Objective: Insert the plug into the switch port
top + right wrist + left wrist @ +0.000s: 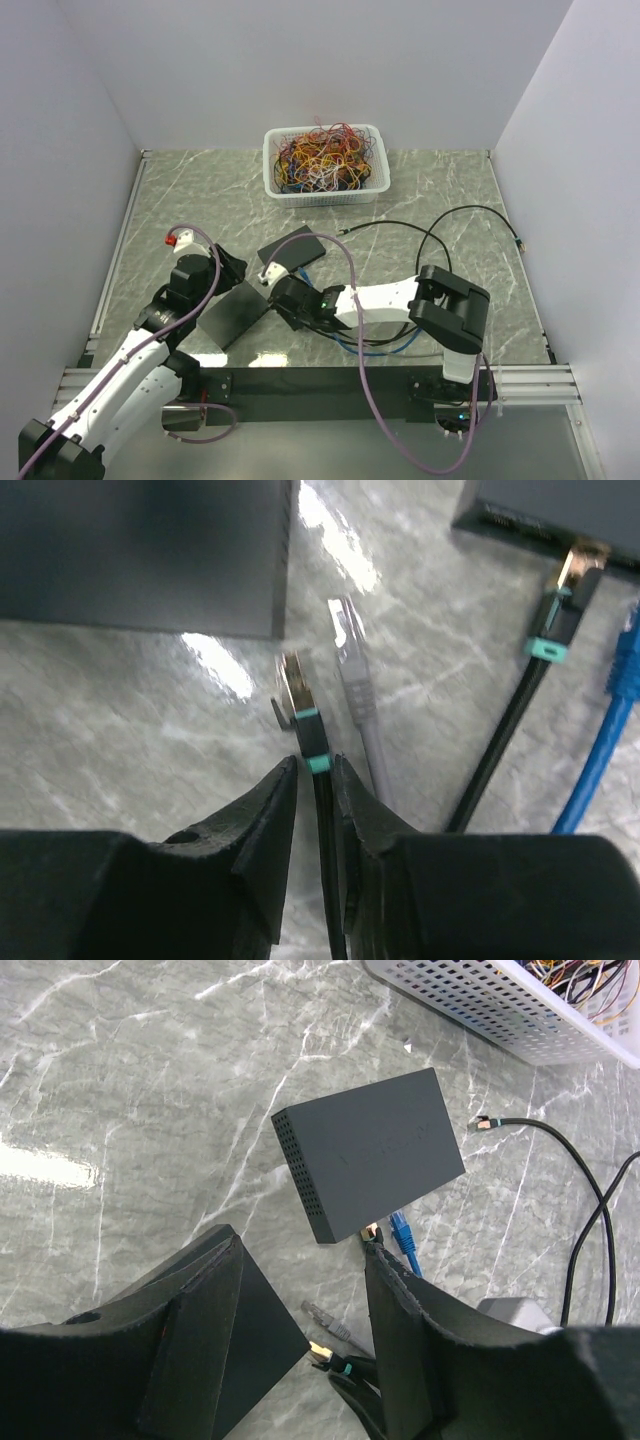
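Note:
My right gripper (315, 765) is slightly open around a black plug (298, 695) with a gold tip and a teal band, just behind the band. The plug lies on the table, pointing at the near corner of a dark switch (140, 550); no port of that switch shows. A second switch (560, 510) lies farther right with another black plug (570, 580) at its port side. In the left wrist view my left gripper (300, 1250) stands open over the near switch (255, 1335), with the plug at my right gripper below it. The far switch (375, 1150) lies beyond.
A loose grey plug (350, 660) lies beside the black one at my right gripper and a blue plug (620, 680) lies to its right. A white basket (325, 160) of tangled wires stands at the back. A black cable (470, 215) loops over the right half of the table.

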Tool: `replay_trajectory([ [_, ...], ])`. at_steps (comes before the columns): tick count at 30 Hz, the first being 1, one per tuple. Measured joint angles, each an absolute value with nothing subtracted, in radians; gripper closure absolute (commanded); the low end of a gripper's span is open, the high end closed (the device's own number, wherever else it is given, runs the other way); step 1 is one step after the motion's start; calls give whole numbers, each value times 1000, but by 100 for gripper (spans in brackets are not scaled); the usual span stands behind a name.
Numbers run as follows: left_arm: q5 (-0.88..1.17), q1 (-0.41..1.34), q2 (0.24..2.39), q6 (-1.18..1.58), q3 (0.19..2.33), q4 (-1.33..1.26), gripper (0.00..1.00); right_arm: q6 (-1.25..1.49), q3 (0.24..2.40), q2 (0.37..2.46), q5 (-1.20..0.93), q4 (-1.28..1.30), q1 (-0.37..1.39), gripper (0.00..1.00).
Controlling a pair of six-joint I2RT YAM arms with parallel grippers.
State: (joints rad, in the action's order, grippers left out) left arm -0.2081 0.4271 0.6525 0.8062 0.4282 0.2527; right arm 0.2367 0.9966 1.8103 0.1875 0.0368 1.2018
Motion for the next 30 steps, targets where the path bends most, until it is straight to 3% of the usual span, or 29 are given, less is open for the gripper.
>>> replay_trajectory([
  [6,-208,427,652,807,428,253,41,229,1030,1838,176,37,1202,74],
  [9,-208,427,652,807,428,252,41,221,1031,1839,171,37,1202,89],
  [13,-208,427,652,807,428,252,41,213,1028,1837,158,25,1202,100],
  [30,-208,427,653,806,421,252,41,212,882,1641,-7,-31,1214,100],
])
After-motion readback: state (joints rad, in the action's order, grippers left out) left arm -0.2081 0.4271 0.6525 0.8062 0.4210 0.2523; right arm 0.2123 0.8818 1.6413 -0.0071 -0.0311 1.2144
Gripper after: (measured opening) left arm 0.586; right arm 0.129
